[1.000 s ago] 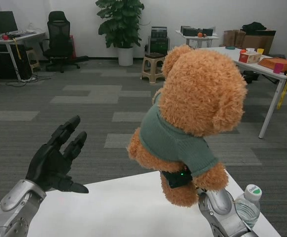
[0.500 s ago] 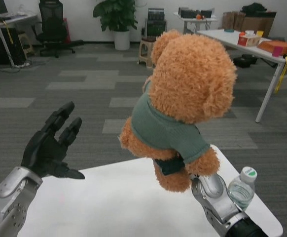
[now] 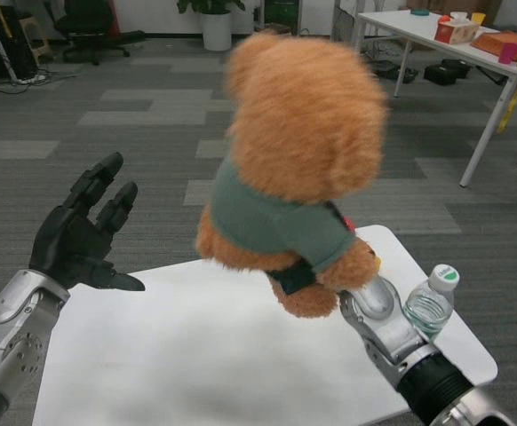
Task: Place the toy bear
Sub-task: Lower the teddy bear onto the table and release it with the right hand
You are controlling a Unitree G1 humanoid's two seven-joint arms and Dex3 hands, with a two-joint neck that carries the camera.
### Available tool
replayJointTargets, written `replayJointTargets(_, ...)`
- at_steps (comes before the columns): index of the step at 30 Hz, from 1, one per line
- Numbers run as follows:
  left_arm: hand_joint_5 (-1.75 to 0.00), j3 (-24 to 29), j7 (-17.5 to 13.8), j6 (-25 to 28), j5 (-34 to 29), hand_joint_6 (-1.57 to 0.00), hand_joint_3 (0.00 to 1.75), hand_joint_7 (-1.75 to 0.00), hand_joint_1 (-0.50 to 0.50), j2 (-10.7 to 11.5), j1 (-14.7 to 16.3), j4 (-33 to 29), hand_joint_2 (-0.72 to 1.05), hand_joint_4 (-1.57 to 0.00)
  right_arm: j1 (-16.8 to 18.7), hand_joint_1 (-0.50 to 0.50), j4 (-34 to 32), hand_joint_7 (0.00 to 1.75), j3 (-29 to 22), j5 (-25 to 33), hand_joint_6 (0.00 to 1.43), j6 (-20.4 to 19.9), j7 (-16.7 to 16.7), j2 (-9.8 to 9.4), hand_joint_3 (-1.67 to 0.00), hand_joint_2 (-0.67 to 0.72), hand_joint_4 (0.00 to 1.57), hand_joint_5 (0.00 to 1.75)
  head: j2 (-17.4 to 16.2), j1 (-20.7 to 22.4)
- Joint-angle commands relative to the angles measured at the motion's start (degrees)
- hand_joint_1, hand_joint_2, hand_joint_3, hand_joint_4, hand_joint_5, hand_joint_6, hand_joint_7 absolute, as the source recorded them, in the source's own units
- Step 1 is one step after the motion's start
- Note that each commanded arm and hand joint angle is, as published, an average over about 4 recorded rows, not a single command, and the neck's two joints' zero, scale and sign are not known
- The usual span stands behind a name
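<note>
The right hand (image 3: 296, 277) grips the bear (image 3: 290, 169) from beneath, holding it upright above the table (image 3: 196, 355); the hand is mostly hidden under it. The left hand (image 3: 76, 232) hovers apart, fingers spread, holding nothing

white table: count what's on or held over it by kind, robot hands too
toy bear: 1, held up over the white table by the right robot hand
water bottle: 1, upright near the right edge
robot hands: 2, the left robot hand open and holding nothing
total: 4
</note>
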Motion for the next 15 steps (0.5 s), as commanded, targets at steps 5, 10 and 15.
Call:
replayJointTargets(5, 0.0, 0.0, -0.1, -0.2, -1.1, 0.0, 0.09, -0.21, -0.43, 1.1, 0.9, 0.2, -0.02, 0.0, 0.1, -0.46, 0.4, 1.54, -2.1, -11.4, 0.86, 6.7, 8.0, 0.84, -1.59, -0.35, 0.14, 1.65, -1.7, 0.2)
replayJointTargets(10, 0.0, -0.1, -0.1, -0.2, -1.2, 0.0, 0.07, -0.21, -0.43, 1.0, 1.0, 0.5, -0.02, 0.0, 0.1, -0.46, 6.1, 1.54, -3.3, -21.2, 0.87, 7.9, 10.7, 1.02, -1.59, -0.35, 0.15, 1.65, -2.3, 0.6)
replayJointTargets(15, 0.0, -0.2, -0.1, -0.3, -1.2, 0.0, 0.09, -0.21, -0.43, 0.9, 1.1, 1.0, -0.02, 0.0, 0.0, -0.46, 16.8, 1.54, -8.1, -31.8, 0.88, 7.4, 11.3, 2.78, -1.55, -0.35, 0.16, 1.65, -2.8, 1.1)
